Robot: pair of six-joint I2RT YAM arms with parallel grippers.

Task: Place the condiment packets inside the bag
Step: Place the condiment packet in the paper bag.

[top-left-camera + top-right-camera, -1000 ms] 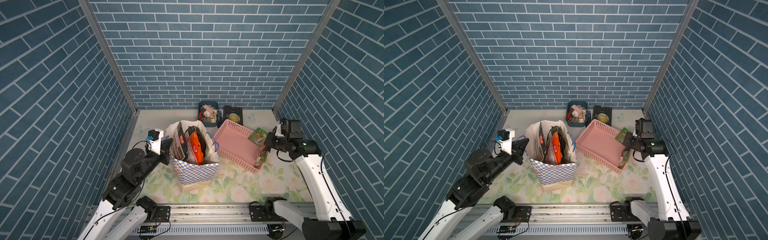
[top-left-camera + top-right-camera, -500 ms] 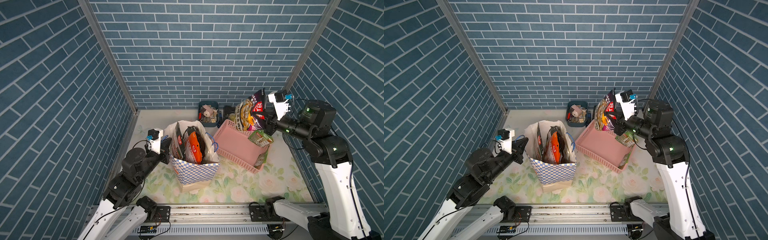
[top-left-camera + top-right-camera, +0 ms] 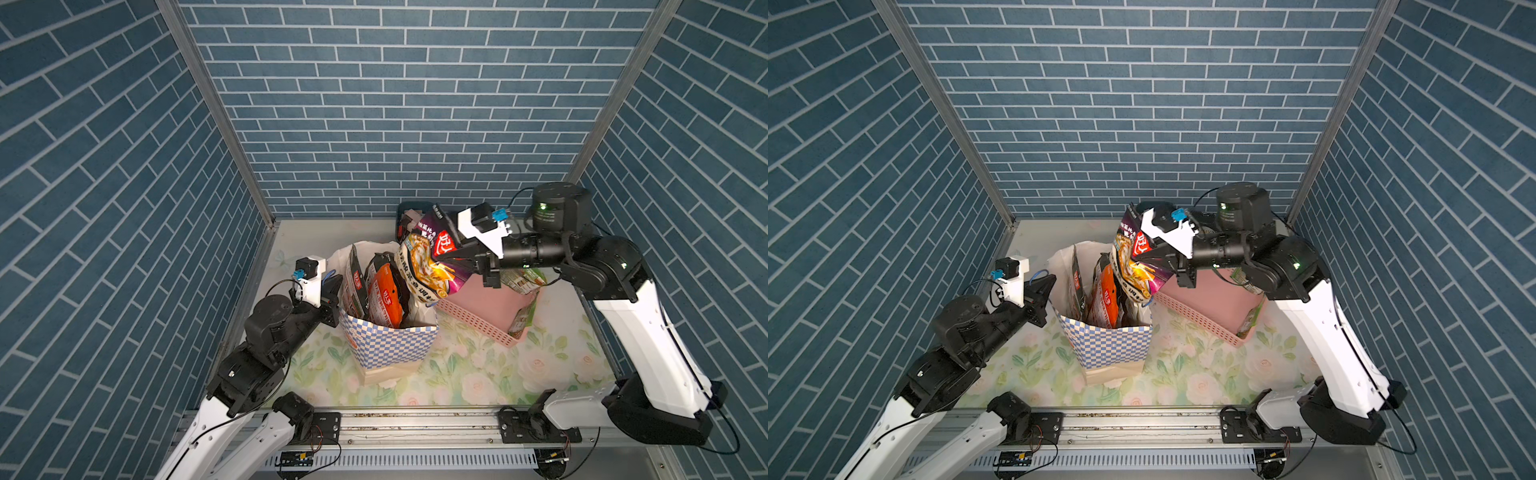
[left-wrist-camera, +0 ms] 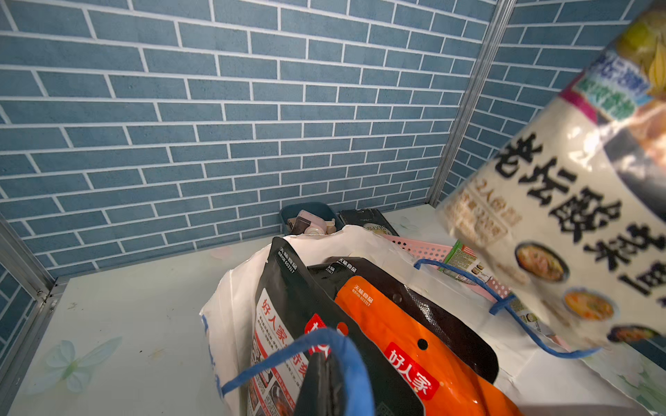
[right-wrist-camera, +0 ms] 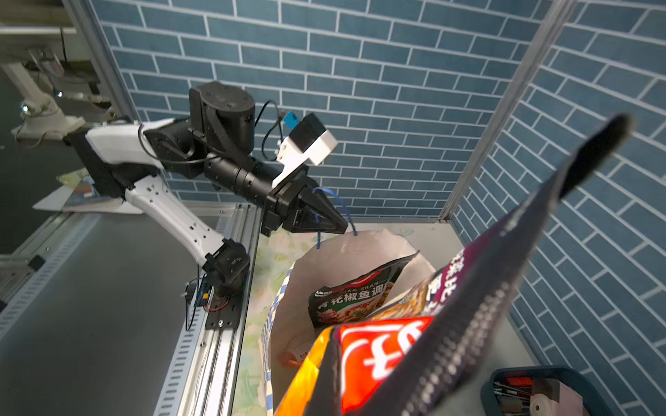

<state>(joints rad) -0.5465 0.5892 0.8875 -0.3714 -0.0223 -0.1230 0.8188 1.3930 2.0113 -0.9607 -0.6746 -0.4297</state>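
The checkered bag [image 3: 390, 345] [image 3: 1106, 345] stands open at the table's middle, with a black packet [image 3: 357, 282] and an orange packet [image 3: 384, 299] upright inside. My left gripper [image 3: 332, 286] [image 4: 324, 381] is shut on the bag's blue cord handle [image 4: 317, 338] at its left rim. My right gripper [image 3: 451, 259] [image 3: 1142, 259] is shut on a purple-and-yellow condiment packet [image 3: 428, 266] [image 4: 576, 216] [image 5: 396, 345], which hangs tilted over the bag's right rim. Two green packets [image 3: 523, 280] [image 3: 521, 320] lean at the basket's right end.
A pink perforated basket [image 3: 478, 320] lies right of the bag, under my right wrist. A dark blue tub [image 3: 409, 212] of small odds and ends and a black packet [image 4: 367, 219] sit by the back wall. Brick walls close in three sides.
My right arm has risen from the basket's right end with the purple-and-yellow packet and swung left to the bag's rim. The left arm and bag have stayed put.
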